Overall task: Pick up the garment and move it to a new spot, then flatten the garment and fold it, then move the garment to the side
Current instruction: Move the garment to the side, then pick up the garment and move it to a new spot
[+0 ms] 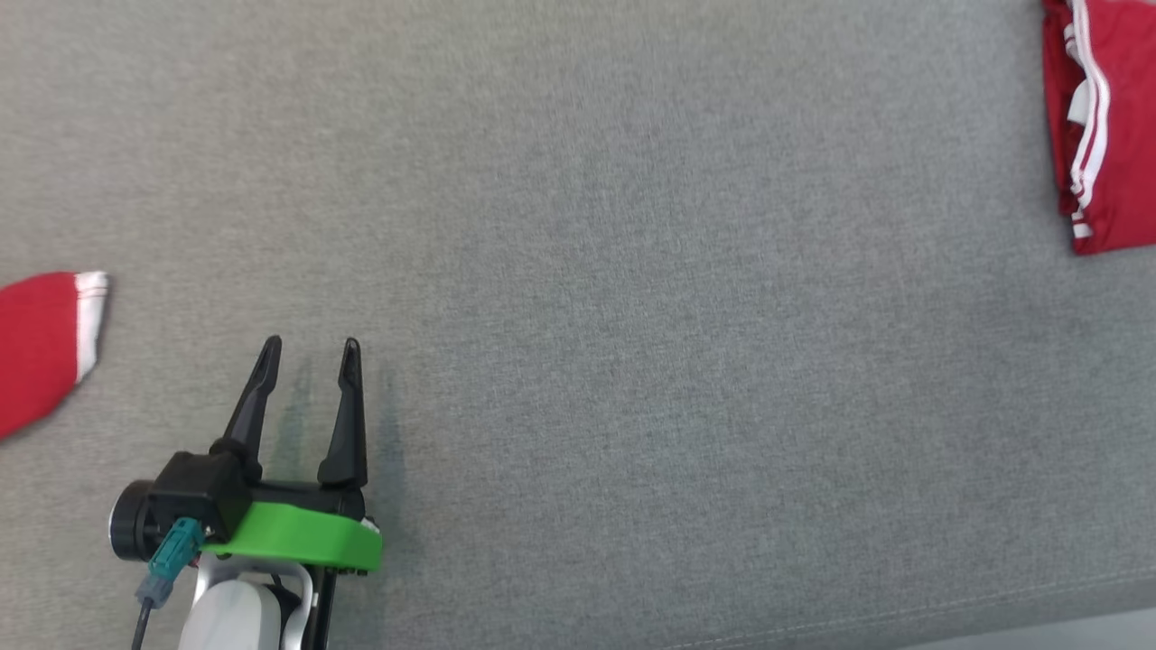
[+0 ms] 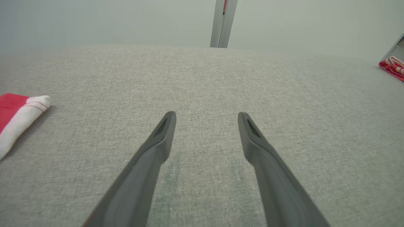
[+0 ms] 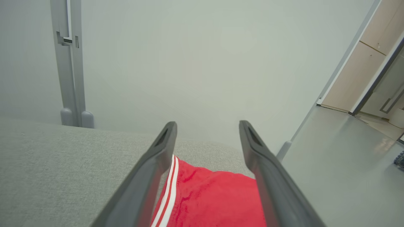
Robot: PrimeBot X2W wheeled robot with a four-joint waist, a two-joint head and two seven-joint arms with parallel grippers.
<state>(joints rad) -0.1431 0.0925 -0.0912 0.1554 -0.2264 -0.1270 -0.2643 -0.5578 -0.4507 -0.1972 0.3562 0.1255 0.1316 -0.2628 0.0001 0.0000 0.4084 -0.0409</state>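
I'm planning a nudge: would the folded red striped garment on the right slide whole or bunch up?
Probably bunches: the folded red garment shows soft wrinkles and loose layered edges. The woven grey surface likely grips it, so it drags rather than slides.

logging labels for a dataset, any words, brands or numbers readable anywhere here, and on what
None can be read.
The red garment shows white stripes but no print.
A white scrap in its folds is too small to tell whether it is a label.
The second red piece, the grey surface and the left gripper bear no lettering.
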